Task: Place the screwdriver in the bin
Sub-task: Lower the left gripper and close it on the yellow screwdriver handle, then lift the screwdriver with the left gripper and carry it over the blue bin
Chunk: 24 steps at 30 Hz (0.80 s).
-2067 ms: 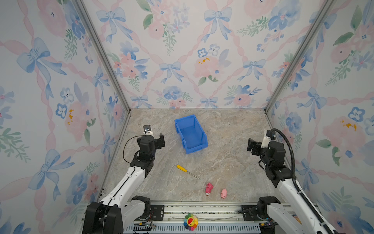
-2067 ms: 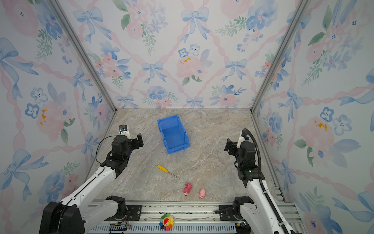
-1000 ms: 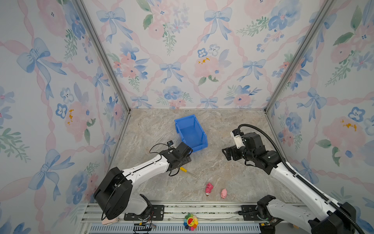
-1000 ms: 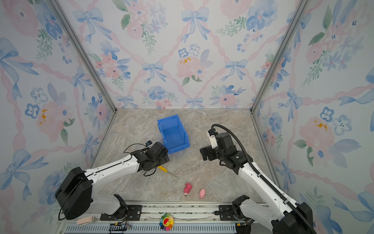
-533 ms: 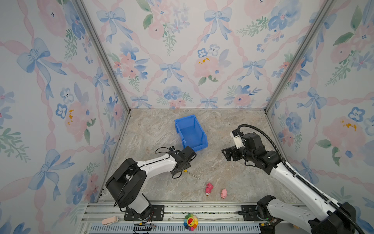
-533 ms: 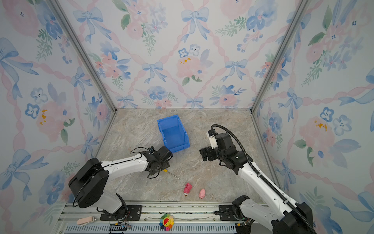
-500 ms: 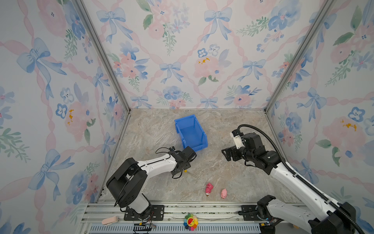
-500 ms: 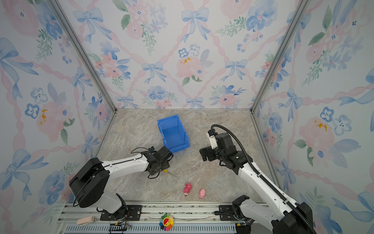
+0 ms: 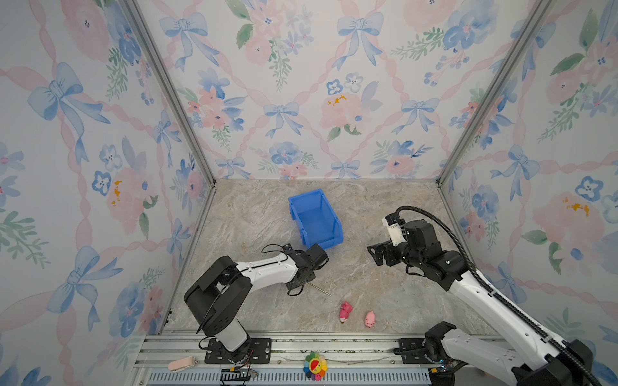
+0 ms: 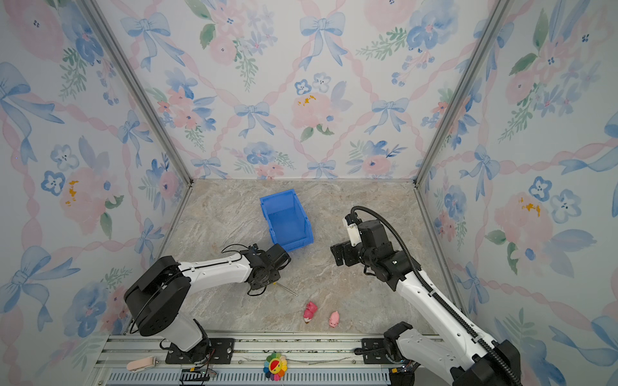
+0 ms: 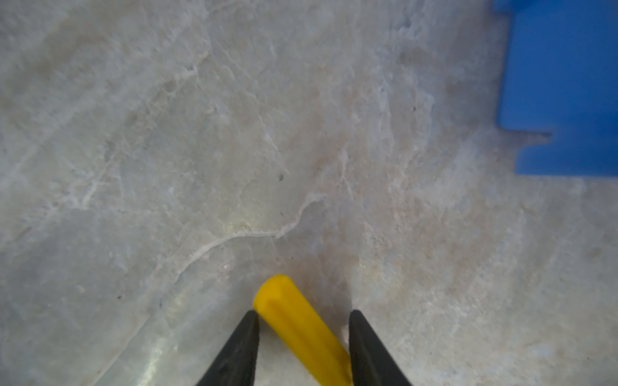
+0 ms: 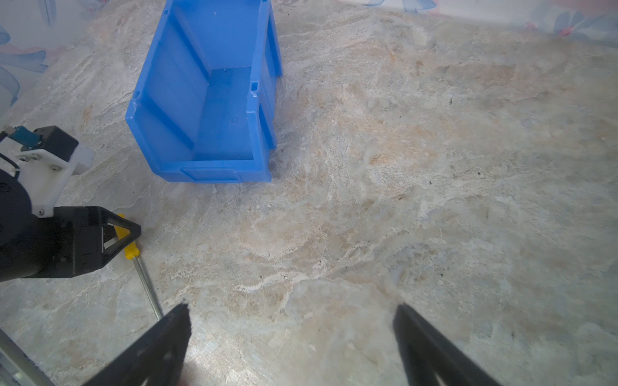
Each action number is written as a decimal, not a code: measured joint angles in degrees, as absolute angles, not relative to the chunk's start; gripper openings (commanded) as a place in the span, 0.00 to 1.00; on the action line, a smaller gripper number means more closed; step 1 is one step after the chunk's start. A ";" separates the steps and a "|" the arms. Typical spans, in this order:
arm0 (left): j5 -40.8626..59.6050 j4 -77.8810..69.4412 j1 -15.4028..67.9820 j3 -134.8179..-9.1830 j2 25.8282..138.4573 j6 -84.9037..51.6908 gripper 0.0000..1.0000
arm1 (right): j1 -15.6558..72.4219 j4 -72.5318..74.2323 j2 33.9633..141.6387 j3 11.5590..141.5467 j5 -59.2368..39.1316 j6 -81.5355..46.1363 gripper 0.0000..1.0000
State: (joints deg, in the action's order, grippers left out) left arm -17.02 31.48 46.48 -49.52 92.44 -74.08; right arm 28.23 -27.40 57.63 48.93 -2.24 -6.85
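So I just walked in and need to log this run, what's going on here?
The left gripper is down on the table, its jaws on either side of the yellow handle of the screwdriver, which lies flat near the bin. A firm grip isn't clear yet. The bin is empty. The right gripper hovers open over bare table, holding nothing. Two pink toys lie untouched near the front edge.

No text, label, brand, number or sign could be read in any view. The blue bin (image 12: 207, 100) carried no legible marking on its walls, and the yellow handle of the screwdriver (image 11: 301, 331) was plain. The white camera mount on the right arm (image 9: 395, 230) bore small dark marks, too tiny to make out.
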 measured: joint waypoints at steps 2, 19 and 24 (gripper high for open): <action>-17.10 31.46 46.48 -49.52 92.49 -74.24 0.25 | 28.23 -27.42 57.06 48.77 -1.69 -6.85 0.97; -19.33 32.18 46.44 -52.80 89.84 -69.41 0.00 | 27.31 -28.18 56.40 48.62 1.52 -6.83 0.97; -19.70 32.34 45.06 -58.76 87.70 -64.93 0.00 | 25.02 -29.63 56.40 48.86 1.76 -6.83 0.97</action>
